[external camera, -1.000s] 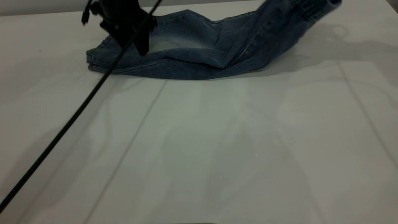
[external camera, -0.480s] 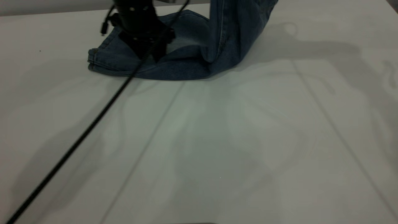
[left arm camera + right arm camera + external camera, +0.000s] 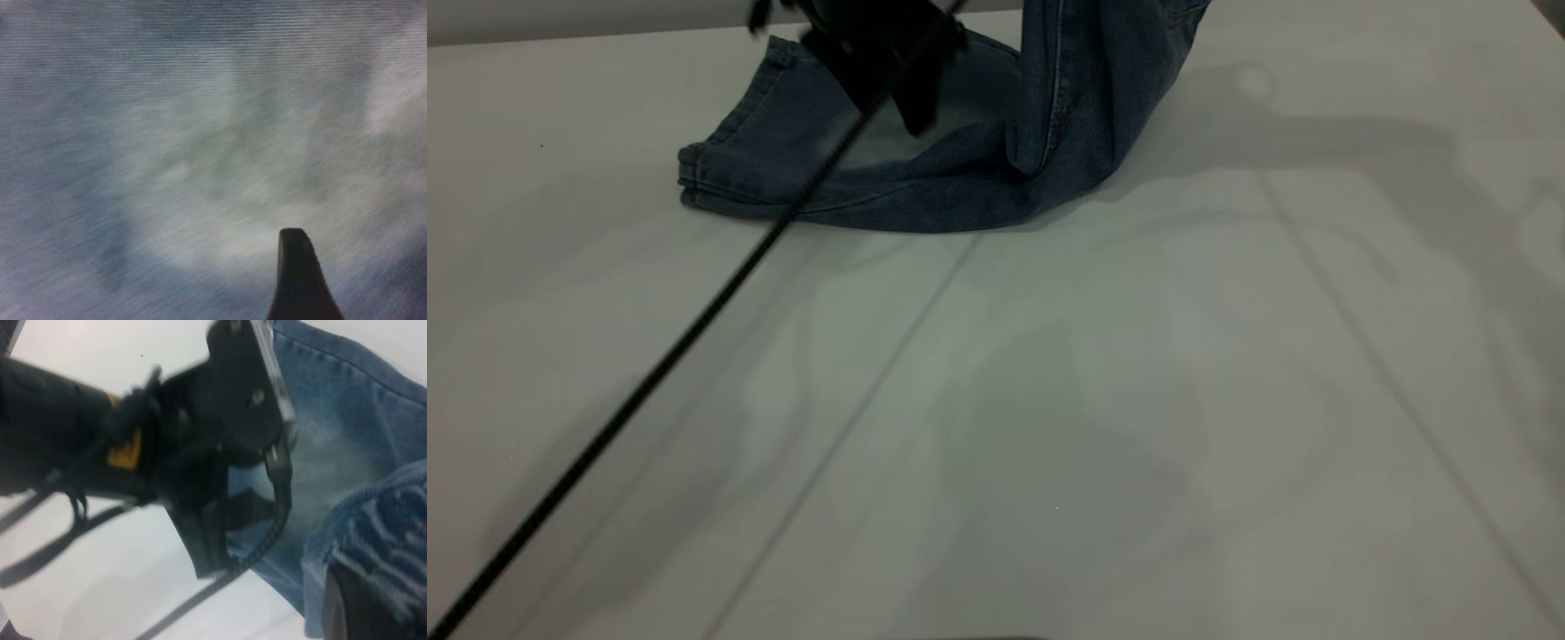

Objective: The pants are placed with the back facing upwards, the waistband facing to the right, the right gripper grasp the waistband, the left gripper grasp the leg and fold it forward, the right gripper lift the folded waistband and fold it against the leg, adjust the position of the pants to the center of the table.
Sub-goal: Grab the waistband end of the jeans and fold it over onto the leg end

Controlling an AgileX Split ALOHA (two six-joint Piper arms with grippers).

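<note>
My left gripper (image 3: 914, 107) hangs just above the pants (image 3: 925, 169) at the far left part of the counter (image 3: 1049, 400), its dark body tilted and its tip pointing down toward the pale faded patch on the flat-lying cloth. From my left wrist I see only that faded denim close beneath me and a single dark fingertip (image 3: 299, 280) at the edge of view; nothing is between my fingers there, but whether they stand apart or together I cannot tell. A black cable (image 3: 649, 391) runs from this arm diagonally down across the counter toward the near left corner.

My right gripper is above the top of the exterior view, so I judge it from my right wrist. There the gathered, ruffled waistband (image 3: 373, 540) is bunched up against one of my dark fingers (image 3: 347, 607), and I am clamped on it. In the exterior view the waistband end of the pants rises steeply as a tall fold (image 3: 1103, 80), lifted off the counter and standing over the flat part. The lower part lies on the counter with its hem (image 3: 694, 173) toward the left. My right wrist also shows the left gripper (image 3: 207, 547) beside the denim.
</note>
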